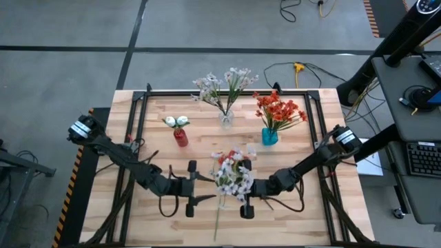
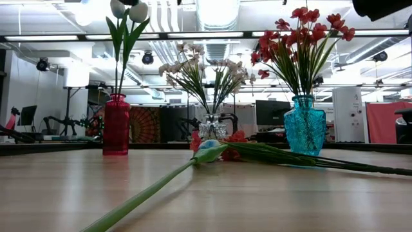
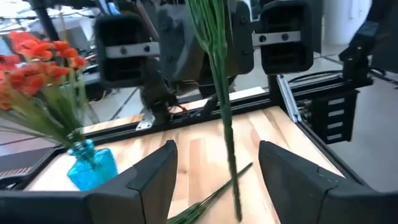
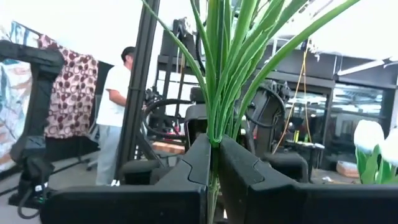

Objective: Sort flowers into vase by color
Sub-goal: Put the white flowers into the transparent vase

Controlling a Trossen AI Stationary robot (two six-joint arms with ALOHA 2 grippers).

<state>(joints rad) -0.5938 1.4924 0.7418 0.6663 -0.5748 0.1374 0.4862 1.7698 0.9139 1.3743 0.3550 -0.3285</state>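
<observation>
Gripping a pale pink-white spray by its bunched green stalks, the right claw is sitting closed tight on them near the middle front of the wooden counter; in the right wrist view the stalks are fanning up from between its pressed fingers. The left claw is sitting just left of the spray, facing the right claw, its fingers standing apart with nothing between them except the stalk hanging a little beyond, untouched. A loose green stem is lying on the counter below the blossoms, running toward the front edge; the low view is showing a stem flat on the wood with a pale bud at its far end. Small red blooms are lying just behind the spray. At the back, a red vase is holding white tulip-like buds, a clear vase in the middle is holding pink-white sprays, and a blue vase to its right is holding orange-red blooms. A person in a white top is standing in the room beyond, seen in the right wrist view.
</observation>
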